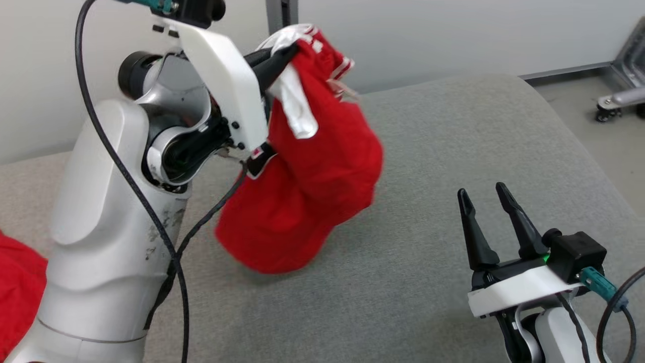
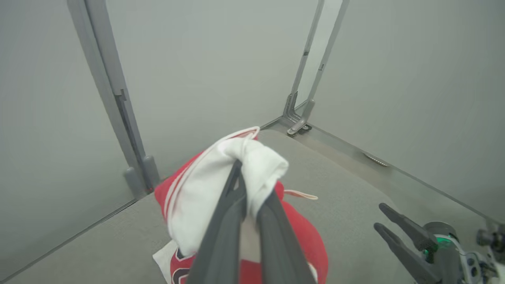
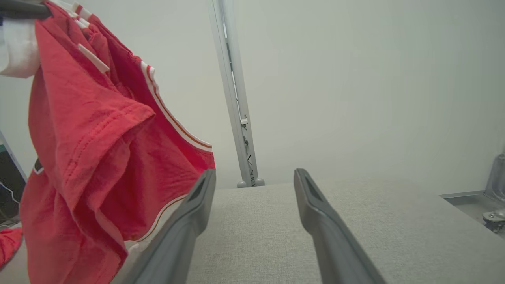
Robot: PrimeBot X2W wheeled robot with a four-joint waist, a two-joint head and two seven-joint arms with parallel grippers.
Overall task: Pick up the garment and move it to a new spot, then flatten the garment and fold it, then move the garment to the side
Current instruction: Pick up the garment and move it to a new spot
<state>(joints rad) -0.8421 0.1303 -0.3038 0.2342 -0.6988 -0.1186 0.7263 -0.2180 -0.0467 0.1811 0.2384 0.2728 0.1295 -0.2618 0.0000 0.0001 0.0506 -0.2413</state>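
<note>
The garment (image 1: 307,191) is a red jersey with white trim, hanging bunched from my left gripper (image 1: 289,53), which is shut on a white fold at its top. Its lower end brushes the grey padded surface (image 1: 453,151). In the left wrist view the dark fingers (image 2: 225,221) pinch the white cloth of the garment (image 2: 205,189). My right gripper (image 1: 486,201) stands open at the lower right, apart from the cloth, with nothing between its fingers. In the right wrist view the garment (image 3: 98,157) hangs to the left of the open right gripper (image 3: 254,177).
More red cloth (image 1: 17,297) lies at the lower left edge behind my left arm. A grey wall with a metal post (image 3: 232,98) bounds the far side. A wheeled metal frame (image 1: 622,96) stands on the floor at the far right.
</note>
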